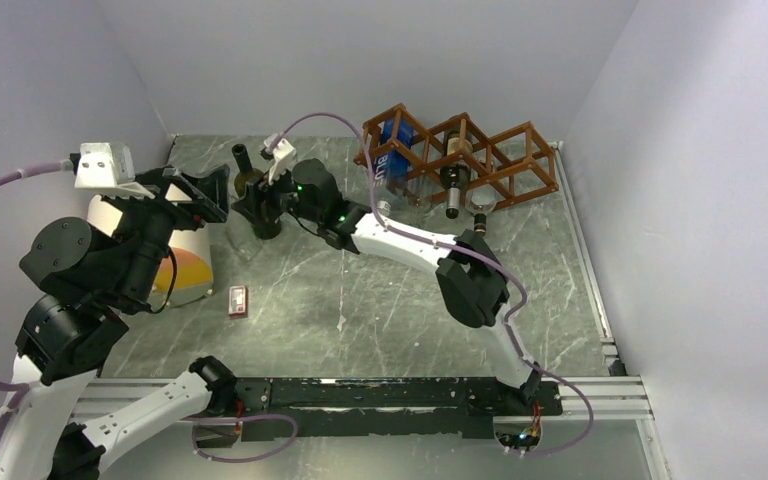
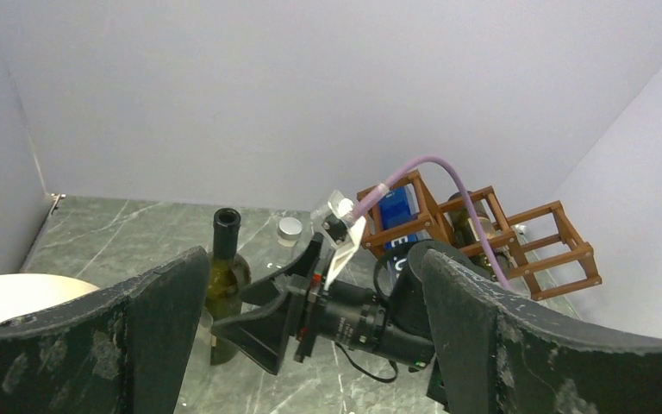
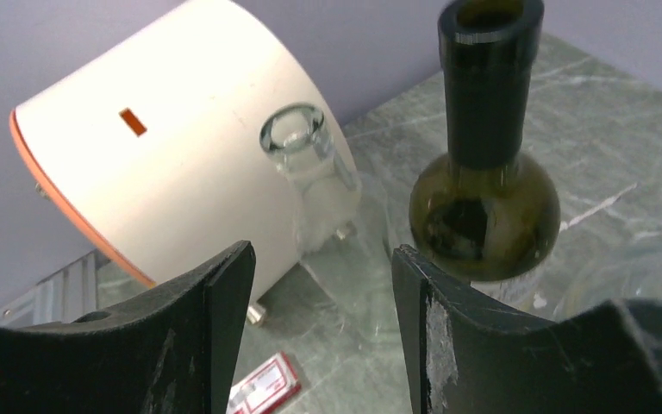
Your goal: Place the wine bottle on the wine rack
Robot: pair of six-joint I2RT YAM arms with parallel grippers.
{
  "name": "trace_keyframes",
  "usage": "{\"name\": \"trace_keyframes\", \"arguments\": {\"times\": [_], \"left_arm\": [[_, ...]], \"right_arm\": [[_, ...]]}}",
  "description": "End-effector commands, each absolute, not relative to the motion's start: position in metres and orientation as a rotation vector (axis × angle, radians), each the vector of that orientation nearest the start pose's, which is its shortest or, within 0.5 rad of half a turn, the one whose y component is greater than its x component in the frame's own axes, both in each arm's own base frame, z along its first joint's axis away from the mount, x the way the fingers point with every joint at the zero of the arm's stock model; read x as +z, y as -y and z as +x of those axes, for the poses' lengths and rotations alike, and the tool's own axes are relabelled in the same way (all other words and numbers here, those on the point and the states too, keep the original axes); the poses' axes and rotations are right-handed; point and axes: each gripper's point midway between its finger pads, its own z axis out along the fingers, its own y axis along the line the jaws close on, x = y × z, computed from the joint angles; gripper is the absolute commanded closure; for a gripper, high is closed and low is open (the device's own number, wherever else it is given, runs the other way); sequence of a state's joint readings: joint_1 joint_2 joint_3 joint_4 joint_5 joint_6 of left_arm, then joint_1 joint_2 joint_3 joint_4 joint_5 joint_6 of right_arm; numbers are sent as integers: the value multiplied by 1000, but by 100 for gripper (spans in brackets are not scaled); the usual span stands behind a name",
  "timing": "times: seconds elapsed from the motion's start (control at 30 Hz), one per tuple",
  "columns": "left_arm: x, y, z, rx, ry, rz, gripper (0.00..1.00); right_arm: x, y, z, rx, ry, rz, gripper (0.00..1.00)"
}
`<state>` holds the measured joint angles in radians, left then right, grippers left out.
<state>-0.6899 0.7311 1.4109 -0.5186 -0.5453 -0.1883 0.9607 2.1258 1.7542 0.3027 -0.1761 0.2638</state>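
Observation:
A dark green wine bottle [image 1: 246, 177] stands upright at the back left of the table; it also shows in the right wrist view [image 3: 487, 198] and the left wrist view [image 2: 224, 276]. The reddish-brown lattice wine rack [image 1: 505, 160] stands at the back right and holds a blue bottle [image 1: 392, 150] and a dark bottle [image 1: 452, 178]. My right gripper [image 1: 258, 212] is open and low beside the green bottle, which lies just outside its right finger [image 3: 448, 328]. A clear glass bottle [image 3: 315, 172] stands beyond the gap. My left gripper [image 1: 215, 197] is open, empty and raised to the left.
A white cylinder with an orange rim [image 1: 185, 262] stands at the left, close behind the clear bottle [image 3: 164, 164]. A small red card [image 1: 238, 300] lies on the table in front of it. Grey walls close in the back and both sides.

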Motion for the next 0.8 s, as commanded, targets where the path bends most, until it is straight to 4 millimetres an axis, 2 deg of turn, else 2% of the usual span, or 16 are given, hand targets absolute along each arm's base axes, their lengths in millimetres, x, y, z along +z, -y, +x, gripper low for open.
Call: {"name": "trace_keyframes", "arguments": {"times": [0.0,0.1,0.37,0.6,0.77], "left_arm": [[496,74,208,-393,-1409,-58,4],[499,82,202,-443,-1384,-11,4],[504,82,194,-475,-1371,7,4],[502,77,193,-464,-1360,-13,4],[503,74,191,-471,-1340,-24,4]], "right_arm": [[270,-580,337,1062,-1483,-773,36],[266,-589,343,1041,-1493,-762,36],[256,-608,352,1030,-1502,-776,37],[248,-616,349,1027,-1498,-809,52],[267,-607,346,1033,-1480,-773,73]]}}
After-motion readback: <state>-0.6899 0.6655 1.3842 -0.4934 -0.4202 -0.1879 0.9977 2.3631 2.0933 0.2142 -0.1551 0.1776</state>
